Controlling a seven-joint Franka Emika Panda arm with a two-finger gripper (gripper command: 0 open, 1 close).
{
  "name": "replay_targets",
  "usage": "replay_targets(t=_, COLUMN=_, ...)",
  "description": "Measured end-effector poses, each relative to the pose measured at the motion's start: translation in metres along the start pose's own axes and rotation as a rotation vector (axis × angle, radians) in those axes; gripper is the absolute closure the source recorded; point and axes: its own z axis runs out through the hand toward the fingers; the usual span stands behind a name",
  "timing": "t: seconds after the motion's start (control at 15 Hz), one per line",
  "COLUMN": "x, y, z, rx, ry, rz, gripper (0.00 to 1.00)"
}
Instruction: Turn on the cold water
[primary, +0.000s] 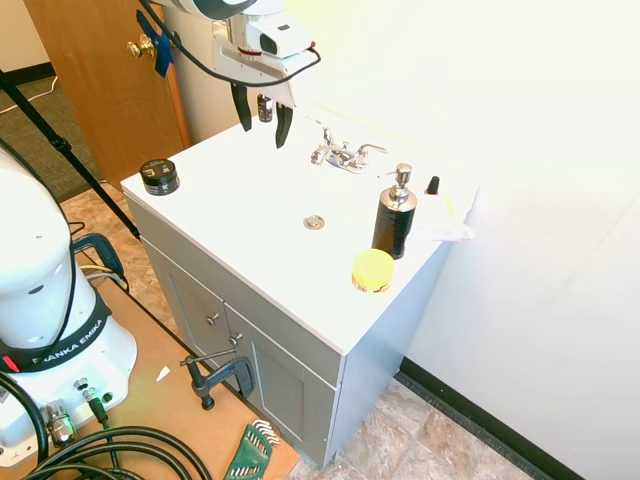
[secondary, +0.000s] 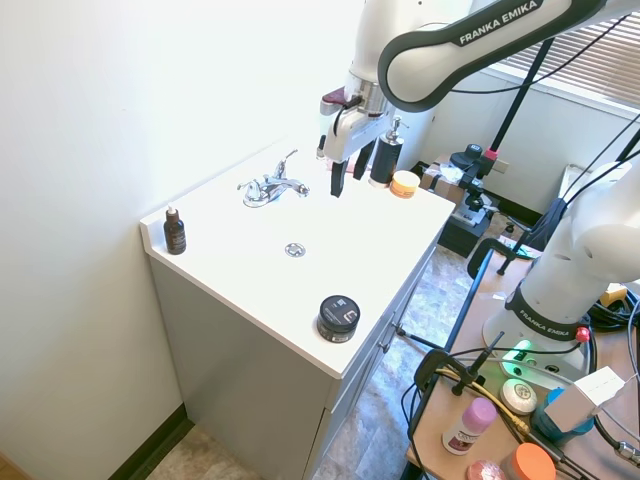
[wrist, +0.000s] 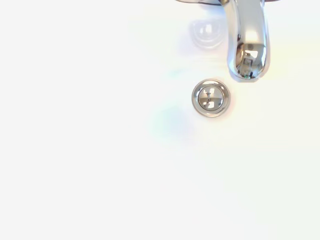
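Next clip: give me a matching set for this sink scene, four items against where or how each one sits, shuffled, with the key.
Items:
1. claw
2. faucet
3. pump bottle
4. black jar

Places or states:
A. at a front corner of the counter
B. next to a yellow round item
C. open, in the air above the basin
D. at the back of the basin, no water running

Pairs: 1-C, 2-D, 3-B, 4-A
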Motion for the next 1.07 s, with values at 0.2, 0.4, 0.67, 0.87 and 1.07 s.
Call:
replay_targets(t=0.2, x=0.005, y=0.001, z=0.001, rx=-0.006, ry=0.025, rz=0.014, gripper=0.00)
replay_targets(t=0.4, x=0.051, y=0.001, z=0.005, rx=-0.027, ry=0.171, rz=0.122, gripper=0.00)
replay_targets(t=0.67, x=0.123, y=-0.034, z=0.015, rx=-0.060, ry=0.339, rz=0.268, gripper=0.00)
replay_targets(t=0.87, x=0.160, y=-0.064, z=0.021, rx=-0.059, ry=0.467, rz=0.342, gripper=0.00)
replay_targets(t=1.07, x=0.178, y=-0.084, z=0.038, rx=-0.080, ry=0.523, rz=0.356, gripper=0.00)
